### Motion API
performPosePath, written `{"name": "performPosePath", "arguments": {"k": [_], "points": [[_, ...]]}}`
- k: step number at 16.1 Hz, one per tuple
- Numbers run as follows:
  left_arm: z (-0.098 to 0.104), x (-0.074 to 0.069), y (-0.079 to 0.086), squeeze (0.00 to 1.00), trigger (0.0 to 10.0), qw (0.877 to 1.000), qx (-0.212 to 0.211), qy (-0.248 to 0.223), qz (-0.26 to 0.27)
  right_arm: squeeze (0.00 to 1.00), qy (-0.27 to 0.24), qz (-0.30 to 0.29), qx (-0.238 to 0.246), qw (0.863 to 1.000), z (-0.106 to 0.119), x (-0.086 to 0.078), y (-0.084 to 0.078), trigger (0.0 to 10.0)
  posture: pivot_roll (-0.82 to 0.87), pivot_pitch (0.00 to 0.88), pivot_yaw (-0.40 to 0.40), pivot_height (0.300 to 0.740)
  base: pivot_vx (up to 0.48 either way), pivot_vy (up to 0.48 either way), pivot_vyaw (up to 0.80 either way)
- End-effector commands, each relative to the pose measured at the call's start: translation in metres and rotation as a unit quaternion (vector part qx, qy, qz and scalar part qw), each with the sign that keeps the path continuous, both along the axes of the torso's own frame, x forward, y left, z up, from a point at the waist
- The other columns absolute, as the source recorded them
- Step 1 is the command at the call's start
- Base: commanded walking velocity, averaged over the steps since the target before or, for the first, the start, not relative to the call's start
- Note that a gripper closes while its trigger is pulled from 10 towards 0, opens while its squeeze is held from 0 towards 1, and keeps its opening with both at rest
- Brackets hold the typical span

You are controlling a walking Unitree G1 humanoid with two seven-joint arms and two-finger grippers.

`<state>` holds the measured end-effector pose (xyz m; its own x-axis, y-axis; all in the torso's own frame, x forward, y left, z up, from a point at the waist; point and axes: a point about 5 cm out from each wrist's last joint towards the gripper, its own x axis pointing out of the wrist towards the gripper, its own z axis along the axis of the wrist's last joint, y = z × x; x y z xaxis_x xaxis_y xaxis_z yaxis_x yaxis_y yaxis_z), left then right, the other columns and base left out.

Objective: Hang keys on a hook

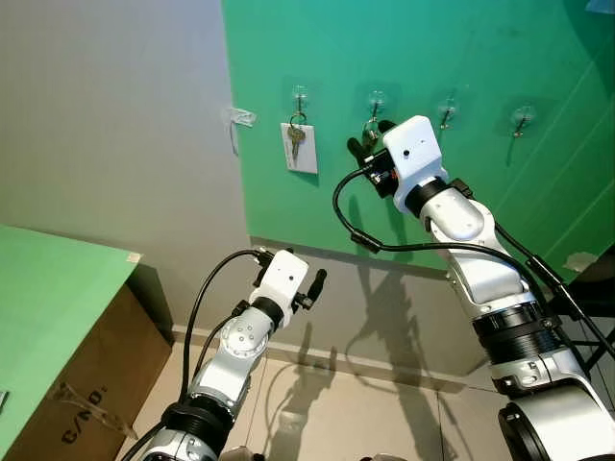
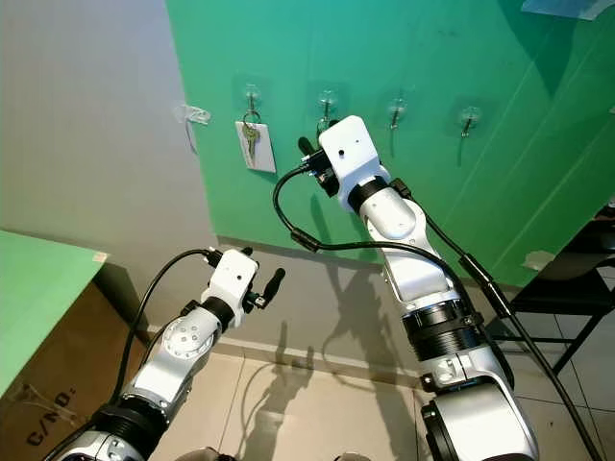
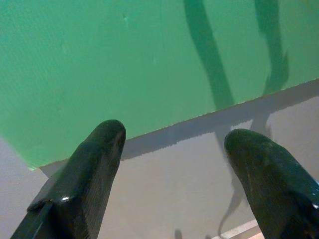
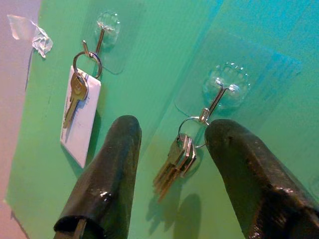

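Two black fingers (image 4: 114, 174) of the right gripper (image 4: 172, 169) spread wide apart, holding nothing. Between them, a bunch of keys (image 4: 174, 162) hanging by its ring on a clear hook (image 4: 222, 94) stuck to the green wall (image 4: 149, 64). Not touching the keys, as far as can be seen, just close on both sides. Up against the wall in the head view, the same right gripper (image 1: 370, 144), right at the second hook from the left.

Next hook over (image 4: 102, 35), toward the grey wall: a single key (image 4: 75, 97) on a ring, with a white card (image 4: 79, 117) behind it. Same key and card (image 1: 299, 146) seen from the head too. A bit of crumpled clear tape (image 4: 30, 32) on the grey wall (image 1: 115, 125) just beside it.

Two more hooks farther along the green wall, a third hook (image 1: 448, 110) and a fourth hook (image 1: 522, 119), both bare.

Lower down, the left gripper (image 3: 172, 164), held up in the air near the bottom of the wall. Fingers (image 3: 89, 169) also wide apart, with nothing in them. Pointing at the spot where the green wall ends and the grey part starts.

On the far left, a green tabletop (image 1: 48, 307) with a brown cardboard box (image 1: 96, 394) under it. Tiled floor (image 1: 336, 413) below, with arm shadows on it.
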<state>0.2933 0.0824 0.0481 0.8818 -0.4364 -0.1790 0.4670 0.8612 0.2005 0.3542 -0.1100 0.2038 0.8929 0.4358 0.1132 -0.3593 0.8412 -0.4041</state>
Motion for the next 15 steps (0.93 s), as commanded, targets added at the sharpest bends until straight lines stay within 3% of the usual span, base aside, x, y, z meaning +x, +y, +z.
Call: {"name": "performPosePath", "arguments": {"k": [1, 3, 4, 5, 6, 7, 9, 10, 12, 13, 14, 15], "points": [[0.002, 0.001, -0.001, 0.0, 10.0, 1.0, 0.005, -0.004, 0.001, 1.0, -0.013, -0.009, 0.005, 1.0, 0.006, 0.003, -0.004, 10.0, -0.13, 0.0, -0.007, 0.74, 0.0, 0.0, 0.0], [0.002, 0.002, -0.001, 0.0, 10.0, 1.0, 0.008, -0.004, -0.001, 1.0, -0.013, -0.012, 0.013, 1.0, 0.006, 0.002, -0.005, 10.0, -0.13, 0.0, 0.001, 0.74, 0.0, 0.0, 0.0], [0.002, 0.003, -0.001, 0.0, 10.0, 1.0, 0.017, -0.005, -0.002, 1.0, 0.016, -0.022, 0.058, 0.998, 0.004, 0.001, -0.01, 10.0, -0.13, 0.0, 0.0, 0.74, 0.0, 0.0, 0.0], [0.005, 0.006, 0.004, 0.0, 10.0, 1.0, 0.011, -0.006, 0.005, 0.0, 0.094, -0.052, 0.213, 0.971, -0.008, -0.006, -0.03, 10.0, -0.14, 0.0, 0.006, 0.74, 0.0, 0.0, 0.0], [0.006, 0.007, 0.006, 0.0, 10.0, 1.0, 0.009, -0.007, 0.01, 0.0, 0.114, -0.06, 0.252, 0.959, -0.014, -0.009, -0.036, 10.0, -0.14, 0.0, 0.008, 0.74, 0.0, 0.0, 0.0], [0.015, 0.011, 0.017, 0.0, 10.0, 0.999, -0.006, -0.013, 0.029, 0.0, 0.143, -0.081, 0.306, 0.938, -0.032, -0.025, -0.05, 10.0, -0.14, 0.0, 0.011, 0.74, 0.0, 0.0, 0.0], [0.029, 0.015, 0.031, 0.0, 10.0, 0.998, -0.025, -0.025, 0.06, 0.0, 0.163, -0.108, 0.339, 0.92, -0.053, -0.049, -0.059, 10.0, -0.15, 0.0, 0.025, 0.74, 0.0, 0.0, 0.0], [0.033, 0.014, 0.038, 0.0, 10.0, 0.996, -0.038, -0.027, 0.079, 0.0, 0.167, -0.118, 0.34, 0.918, -0.062, -0.061, -0.06, 10.0, -0.15, 0.0, 0.03, 0.74, 0.0, 0.0, 0.0], [0.025, 0.001, 0.056, 0.0, 10.0, 0.993, -0.03, -0.022, 0.11, 0.0, 0.174, -0.141, 0.251, 0.942, -0.091, -0.093, -0.062, 10.0, -0.16, 0.0, 0.027, 0.74, 0.0, 0.0, 0.0], [0.021, -0.004, 0.059, 0.0, 10.0, 0.993, -0.03, -0.017, 0.116, 0.0, 0.182, -0.145, 0.229, 0.945, -0.099, -0.102, -0.063, 10.0, -0.16, 0.0, 0.022, 0.74, 0.0, 0.0, 0.0], [0.016, -0.027, 0.065, 0.0, 10.0, 0.995, -0.05, -0.014, 0.08, 0.0, 0.209, -0.166, 0.198, 0.943, -0.124, -0.131, -0.069, 10.0, -0.15, 0.0, 0.017, 0.74, 0.0, 0.0, 0.0], [0.017, -0.04, 0.067, 0.0, 10.0, 0.998, -0.023, -0.036, 0.045, 0.0, 0.224, -0.166, 0.21, 0.937, -0.133, -0.146, -0.071, 10.0, -0.15, 0.0, 0.02, 0.74, 0.0, 0.0, 0.0]]}}
